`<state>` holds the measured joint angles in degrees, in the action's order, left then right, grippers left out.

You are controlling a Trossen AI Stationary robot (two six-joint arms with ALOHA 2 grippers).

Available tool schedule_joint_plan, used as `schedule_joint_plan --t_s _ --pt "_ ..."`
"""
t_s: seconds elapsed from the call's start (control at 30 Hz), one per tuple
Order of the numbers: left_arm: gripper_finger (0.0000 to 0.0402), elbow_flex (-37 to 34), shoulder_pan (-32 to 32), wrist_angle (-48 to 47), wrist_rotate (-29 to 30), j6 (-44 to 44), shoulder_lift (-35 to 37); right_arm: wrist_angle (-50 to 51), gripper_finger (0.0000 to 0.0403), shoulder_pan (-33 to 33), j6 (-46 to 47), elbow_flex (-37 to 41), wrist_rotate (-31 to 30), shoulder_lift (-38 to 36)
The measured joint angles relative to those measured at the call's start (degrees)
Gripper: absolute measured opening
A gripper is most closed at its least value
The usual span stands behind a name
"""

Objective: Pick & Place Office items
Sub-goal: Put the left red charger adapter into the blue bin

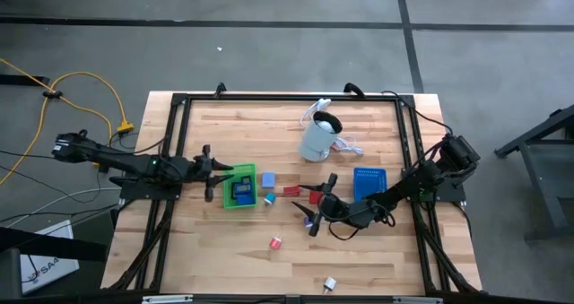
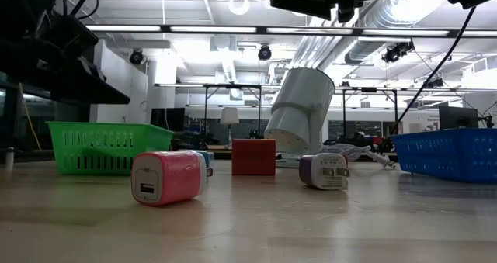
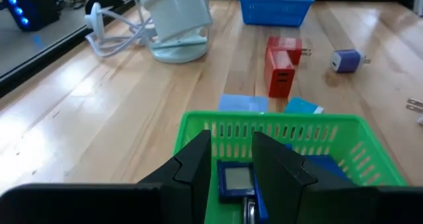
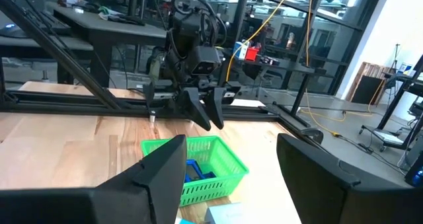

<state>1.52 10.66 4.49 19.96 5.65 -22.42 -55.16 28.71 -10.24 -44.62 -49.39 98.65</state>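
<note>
Office items (image 1: 291, 192) lie scattered mid-table: small blocky chargers, one pink and white (image 2: 166, 178), two red (image 2: 253, 157), one purple and white with prongs (image 2: 324, 171), plus a white piece (image 1: 329, 285) near the front edge. Two trays, green tray (image 1: 239, 187) and blue tray (image 1: 369, 184); the green holds blue pieces, hard to count. Left gripper (image 3: 231, 163) hangs over the green tray, fingers nearly together, pinching nothing visible. Right gripper (image 4: 231, 161) hovers near a red piece, fingers spread.

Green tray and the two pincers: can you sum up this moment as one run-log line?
left pincer: nearly shut, empty, over green tray | right pincer: open, empty, mid-table | blue items: some in tray
</note>
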Motion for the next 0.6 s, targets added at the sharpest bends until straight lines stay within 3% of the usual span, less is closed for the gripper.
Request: schedule_joint_plan --t_s 0.6 --pt "0.0103 1.59 0.04 -7.70 -1.24 -3.24 14.27 -0.41 0.0223 -1.05 0.02 0.00 -0.02 0.00"
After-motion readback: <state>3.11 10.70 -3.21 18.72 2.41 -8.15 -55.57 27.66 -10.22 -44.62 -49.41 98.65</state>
